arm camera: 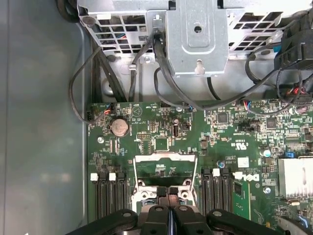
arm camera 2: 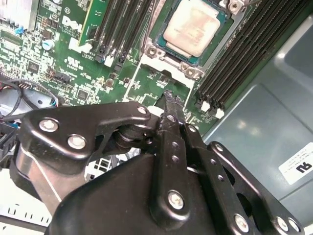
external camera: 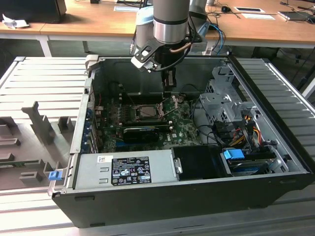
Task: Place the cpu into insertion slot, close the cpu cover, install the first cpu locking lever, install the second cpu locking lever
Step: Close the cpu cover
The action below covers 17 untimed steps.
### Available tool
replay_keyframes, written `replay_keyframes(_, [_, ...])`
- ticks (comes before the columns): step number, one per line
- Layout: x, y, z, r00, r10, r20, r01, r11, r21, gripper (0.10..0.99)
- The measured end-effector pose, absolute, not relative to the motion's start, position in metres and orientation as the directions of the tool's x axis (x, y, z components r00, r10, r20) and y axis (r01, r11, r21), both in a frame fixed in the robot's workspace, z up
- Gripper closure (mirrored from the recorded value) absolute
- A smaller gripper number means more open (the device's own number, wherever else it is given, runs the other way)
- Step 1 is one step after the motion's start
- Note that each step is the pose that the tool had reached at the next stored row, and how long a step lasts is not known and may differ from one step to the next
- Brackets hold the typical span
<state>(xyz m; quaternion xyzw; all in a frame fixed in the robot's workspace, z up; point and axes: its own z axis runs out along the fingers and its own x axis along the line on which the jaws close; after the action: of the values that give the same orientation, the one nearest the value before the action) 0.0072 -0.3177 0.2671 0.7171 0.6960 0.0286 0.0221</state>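
The cpu (external camera: 147,111) sits in the socket (external camera: 136,112) in the exterior view, with the gripper (external camera: 169,89) hanging just beside that socket

In the second wrist view its fingers are pressed together, holding nothing

In the first wrist view the cpu cover (arm camera: 166,157) lies swung open off the socket, near the closed fingertips (arm camera: 161,192)

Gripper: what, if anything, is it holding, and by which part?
Nothing that shows. The gripper is shut, fingertips together, near the open cover. The cpu lies in its socket, not held.
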Motion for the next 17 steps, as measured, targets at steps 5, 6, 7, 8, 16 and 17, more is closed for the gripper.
replay_keyframes(5, [0.008, -0.318, 0.267, 0.029, 1.000, 0.010, 0.997, -0.030, 0.072, 0.980])
replay_keyframes(6, [0.009, -0.318, 0.267, 0.029, 1.000, 0.010, 0.997, -0.030, 0.072, 0.980])
replay_keyframes(7, [0.009, -0.318, 0.267, 0.029, 1.000, 0.010, 0.997, -0.030, 0.072, 0.980])
replay_keyframes(8, [0.011, -0.318, 0.267, 0.029, 1.000, 0.010, 0.997, -0.030, 0.071, 0.980])
replay_keyframes(16, [0.021, -0.318, 0.267, 0.029, 1.000, 0.010, 0.997, -0.030, 0.071, 0.980])
replay_keyframes(17, [0.022, -0.318, 0.267, 0.030, 1.000, 0.010, 0.997, -0.030, 0.071, 0.980])
